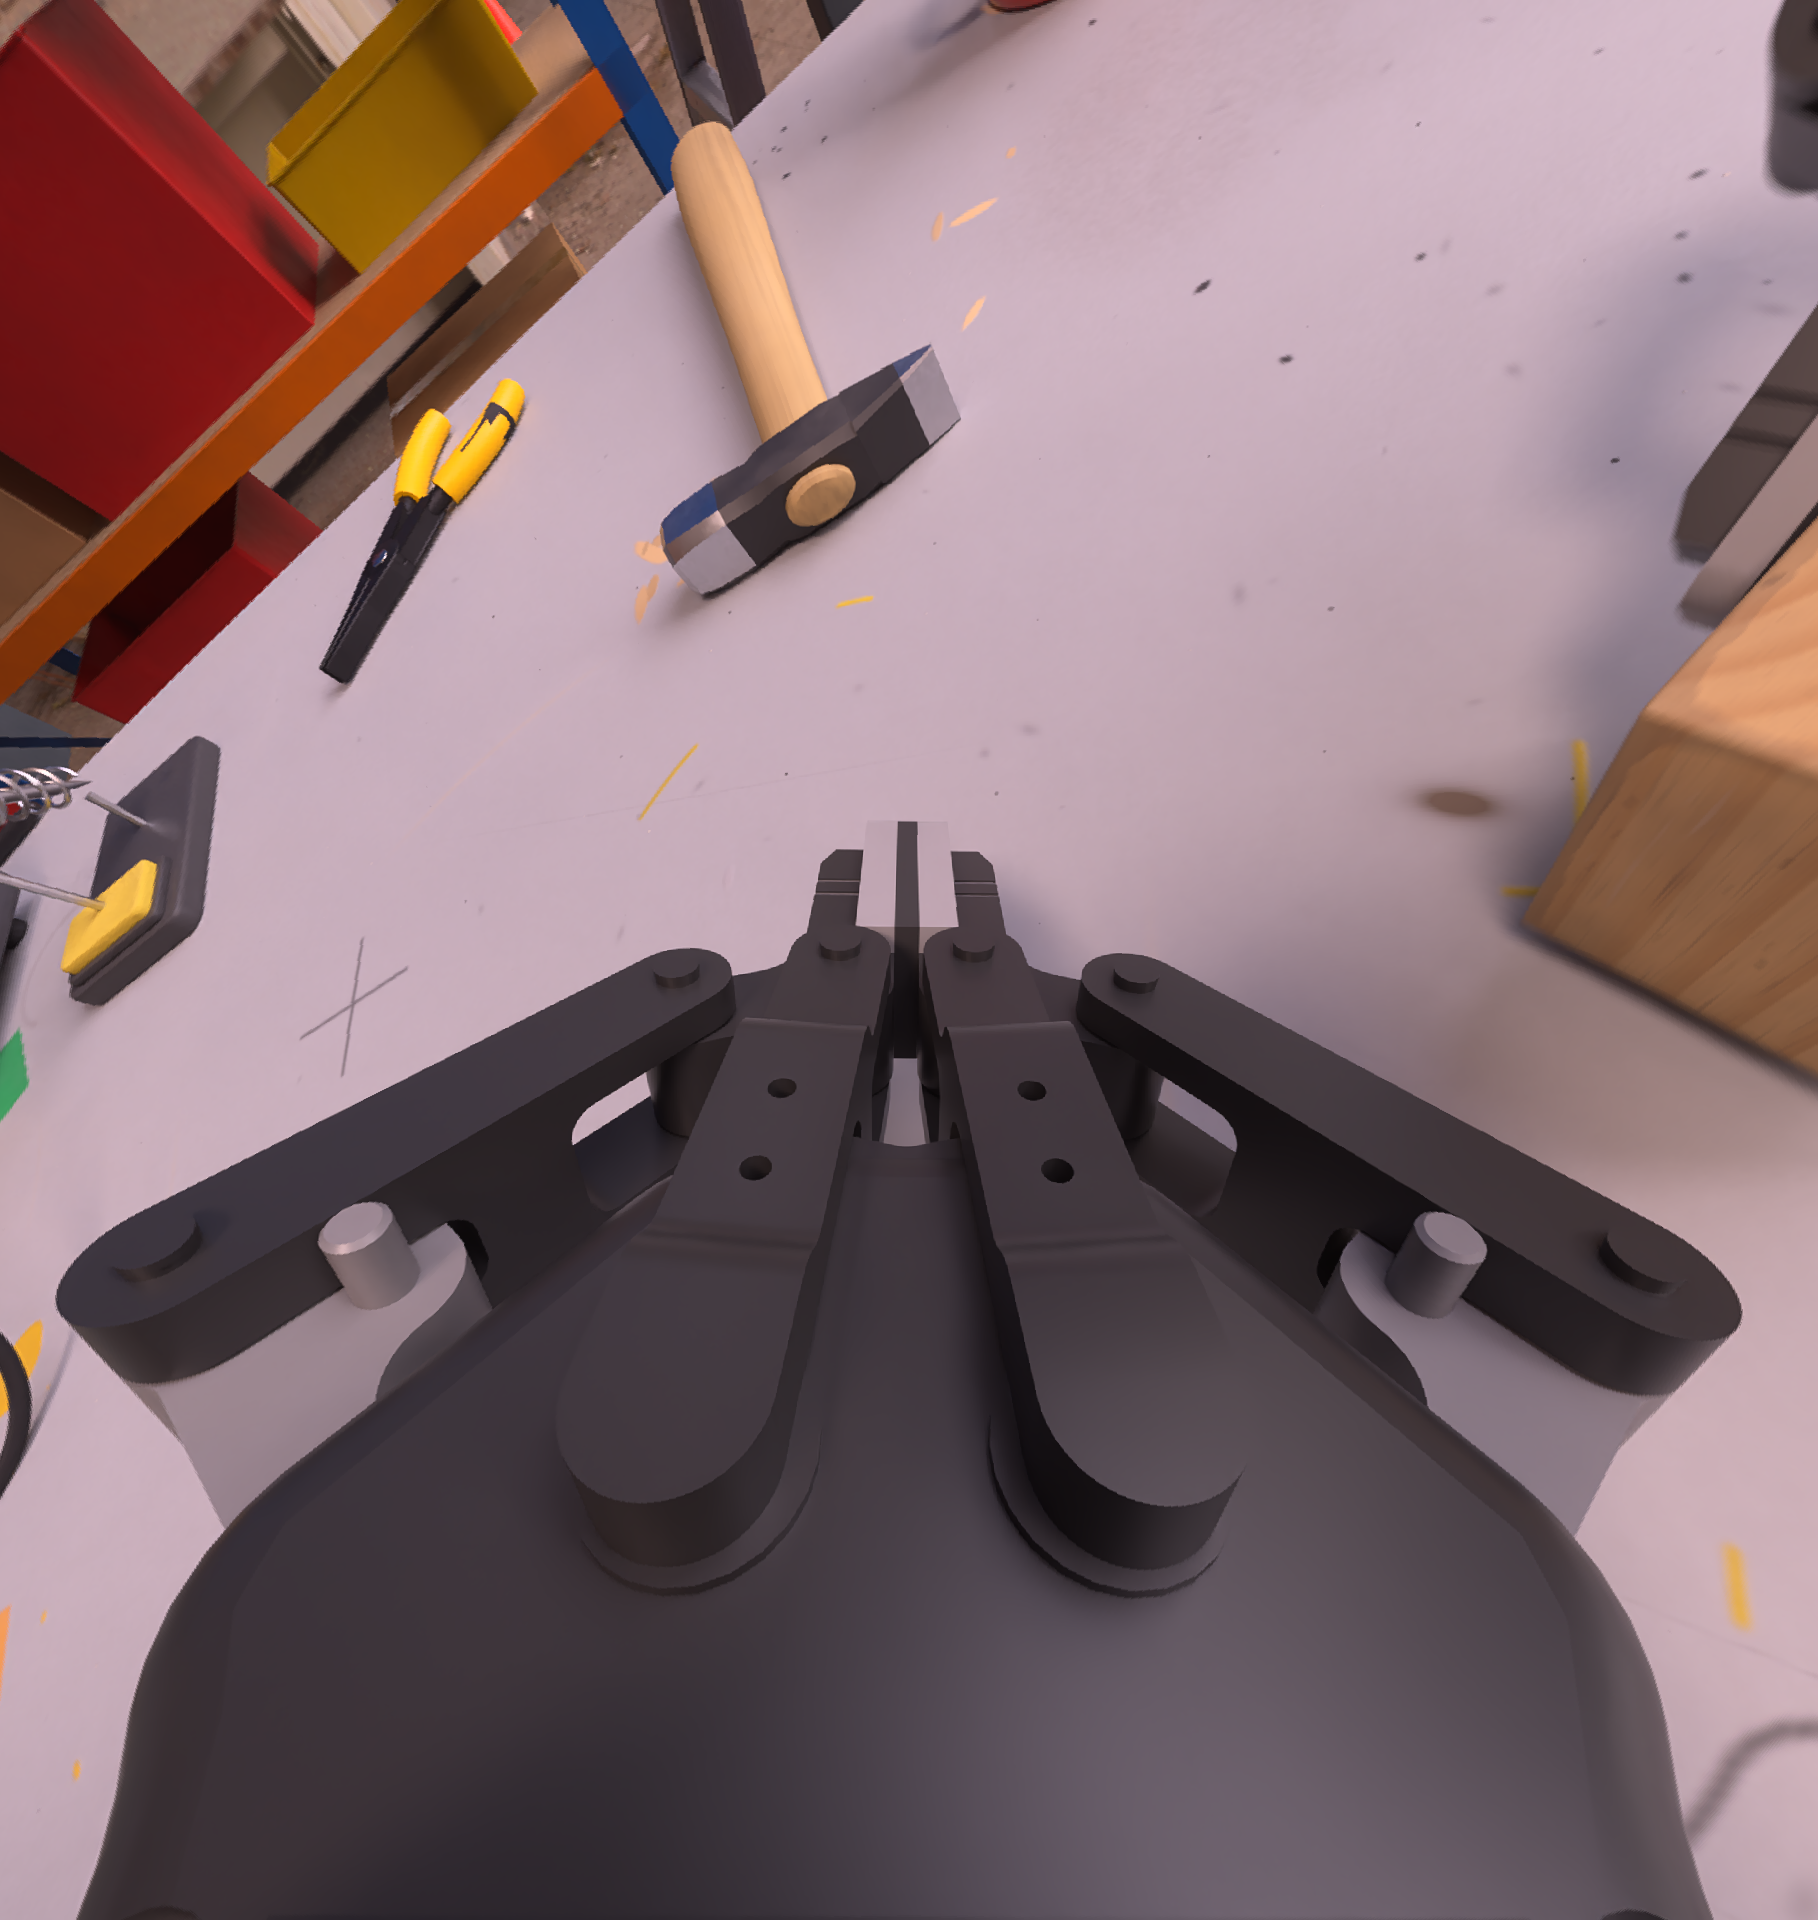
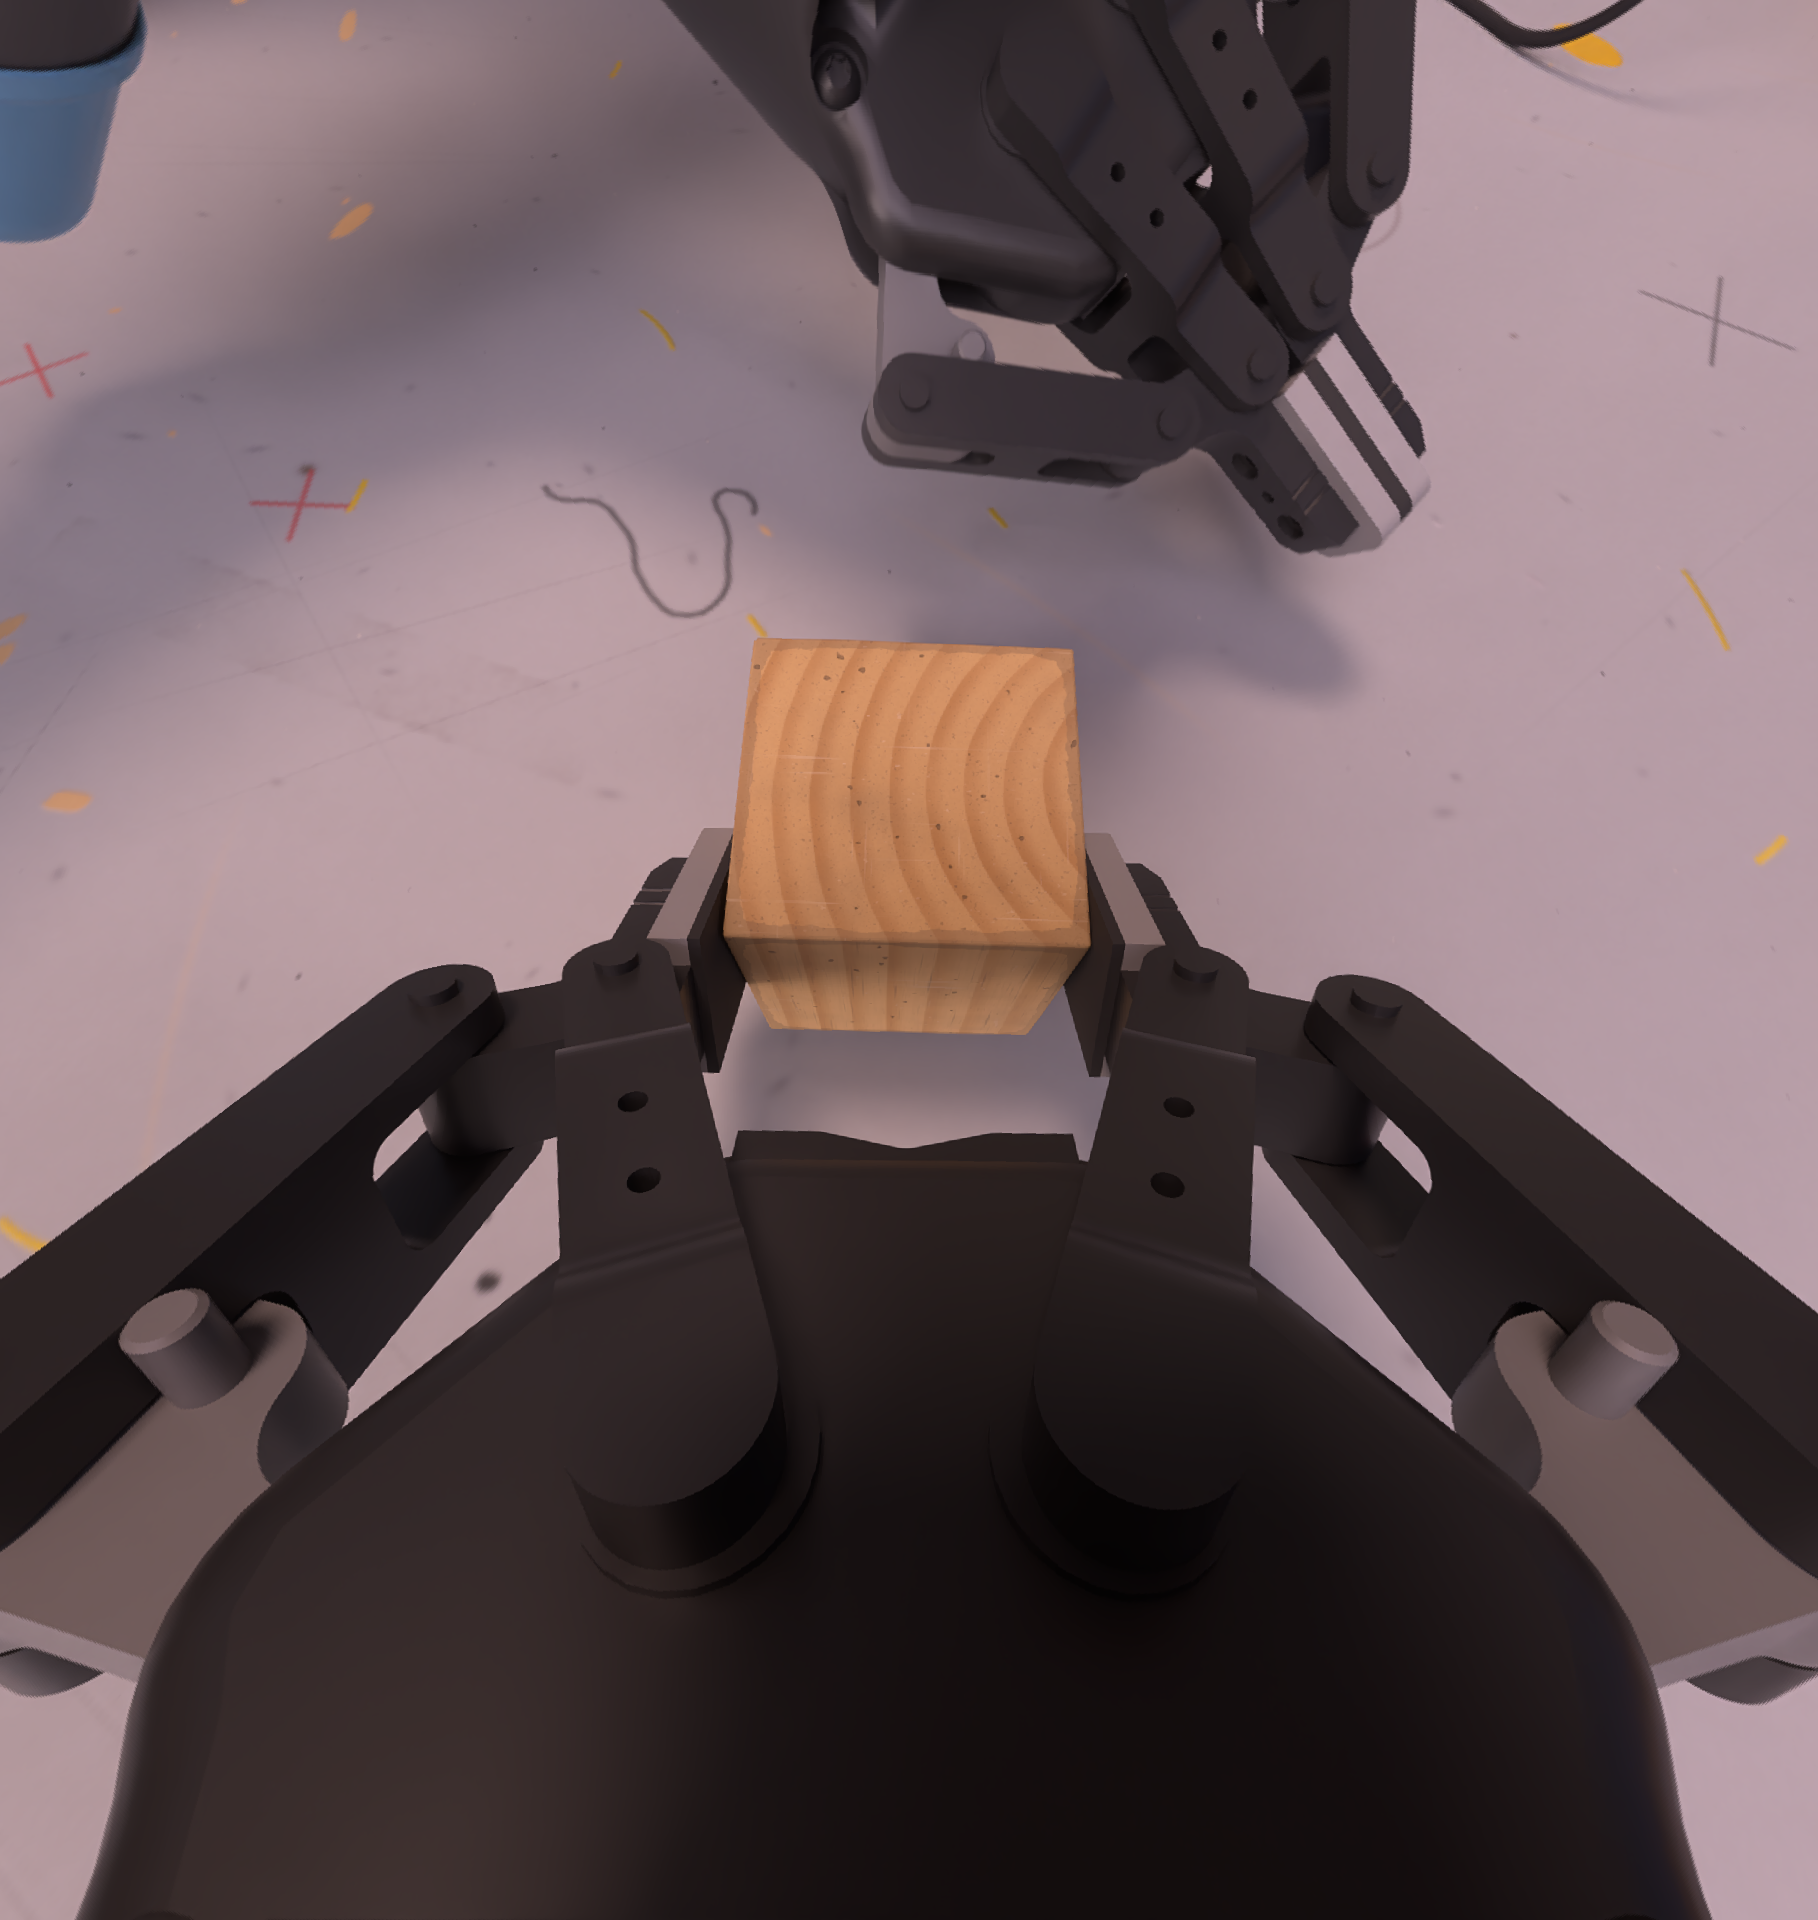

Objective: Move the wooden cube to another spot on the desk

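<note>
The wooden cube is light brown with curved grain on top. My right gripper is shut on it, with one finger pad on its left face and the other on its right face. I cannot tell if the cube touches the pale desk. The cube also shows at the right edge of the left wrist view. My left gripper is shut and empty, pads together above the desk, to the left of the cube. It also appears in the right wrist view, beyond the cube.
A hammer and yellow-handled pliers lie on the desk beyond my left gripper. A soldering stand is at its left edge. Red and yellow bins sit on a shelf past the desk edge. A blue round part shows far left.
</note>
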`<state>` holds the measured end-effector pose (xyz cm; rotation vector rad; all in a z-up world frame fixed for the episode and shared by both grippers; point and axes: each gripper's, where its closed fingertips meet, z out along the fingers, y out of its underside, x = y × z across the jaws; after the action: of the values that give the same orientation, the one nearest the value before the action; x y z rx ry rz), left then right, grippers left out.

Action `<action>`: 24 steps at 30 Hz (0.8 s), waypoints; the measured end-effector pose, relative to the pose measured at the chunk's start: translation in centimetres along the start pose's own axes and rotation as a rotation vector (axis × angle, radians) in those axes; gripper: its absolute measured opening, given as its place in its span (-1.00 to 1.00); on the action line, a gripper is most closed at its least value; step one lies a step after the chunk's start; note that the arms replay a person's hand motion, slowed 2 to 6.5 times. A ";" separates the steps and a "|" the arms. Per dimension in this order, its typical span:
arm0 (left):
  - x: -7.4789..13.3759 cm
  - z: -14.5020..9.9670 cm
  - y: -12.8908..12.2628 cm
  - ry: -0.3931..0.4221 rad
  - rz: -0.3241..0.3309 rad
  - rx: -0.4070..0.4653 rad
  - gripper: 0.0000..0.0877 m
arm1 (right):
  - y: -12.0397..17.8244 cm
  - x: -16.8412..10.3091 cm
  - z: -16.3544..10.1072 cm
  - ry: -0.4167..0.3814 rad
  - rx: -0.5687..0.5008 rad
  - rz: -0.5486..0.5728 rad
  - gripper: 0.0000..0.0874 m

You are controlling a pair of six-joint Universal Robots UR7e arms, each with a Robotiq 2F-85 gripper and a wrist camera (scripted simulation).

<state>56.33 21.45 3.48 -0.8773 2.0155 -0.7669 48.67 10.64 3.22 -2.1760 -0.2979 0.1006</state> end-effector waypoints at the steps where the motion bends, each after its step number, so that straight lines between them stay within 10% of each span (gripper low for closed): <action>1: 0.0 0.0 0.0 0.001 0.000 0.000 -1.00 | 0.2 -0.1 -0.4 0.005 -0.002 0.000 0.18; 24: 0.2 -0.4 -0.2 0.022 -0.004 0.028 -1.00 | 10.2 -1.3 -16.5 0.167 -0.022 0.128 0.18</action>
<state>56.03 21.26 3.78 -0.8610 2.0179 -0.8080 52.20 -8.42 4.51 -2.2078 -0.0657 -0.0129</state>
